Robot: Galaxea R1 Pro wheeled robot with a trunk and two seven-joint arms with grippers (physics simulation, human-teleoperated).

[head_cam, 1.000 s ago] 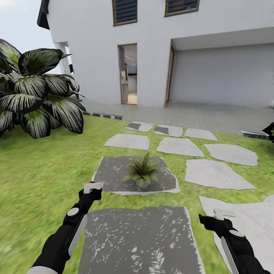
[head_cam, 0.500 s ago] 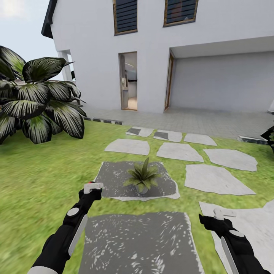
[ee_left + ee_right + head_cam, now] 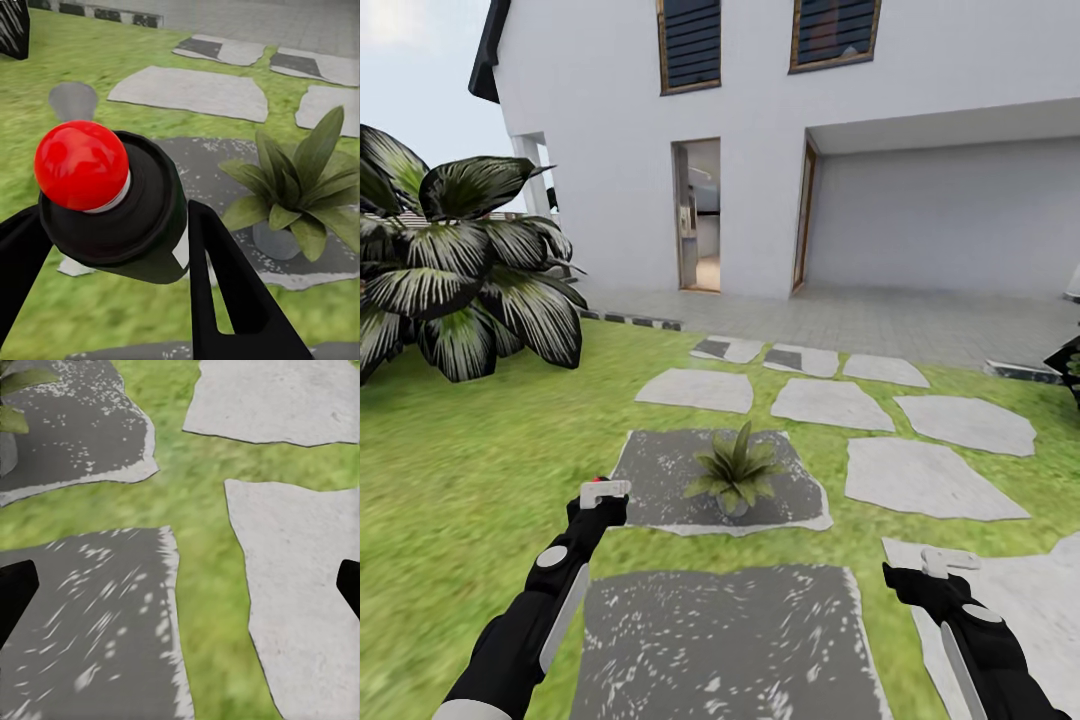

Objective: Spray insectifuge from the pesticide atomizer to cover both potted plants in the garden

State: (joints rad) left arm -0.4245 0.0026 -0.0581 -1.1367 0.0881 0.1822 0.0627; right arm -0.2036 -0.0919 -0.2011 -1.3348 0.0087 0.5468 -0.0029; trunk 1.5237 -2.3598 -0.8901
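My left gripper point(image 3: 603, 492) is shut on the pesticide atomizer point(image 3: 120, 206), a black bottle with a red dot on top; in the left wrist view both fingers point(image 3: 225, 289) press its sides. Ahead and to the right of it, a potted plant point(image 3: 736, 467) with pointed green leaves sits in a small grey pot on a dark mottled stone slab point(image 3: 660, 470). That same potted plant point(image 3: 296, 191) lies beyond the bottle in the left wrist view. My right gripper point(image 3: 948, 561) hangs open over grass and pale stone, holding nothing.
A second dark slab point(image 3: 720, 640) lies between my arms. Pale stepping stones point(image 3: 930, 480) lead toward a white house point(image 3: 780, 130) with an open doorway. A large striped-leaf bush point(image 3: 450, 270) stands at the left on the lawn.
The whole view has shifted slightly, so the camera moved; the plant and slabs now sit a little lower and closer. Both arms keep their pose.
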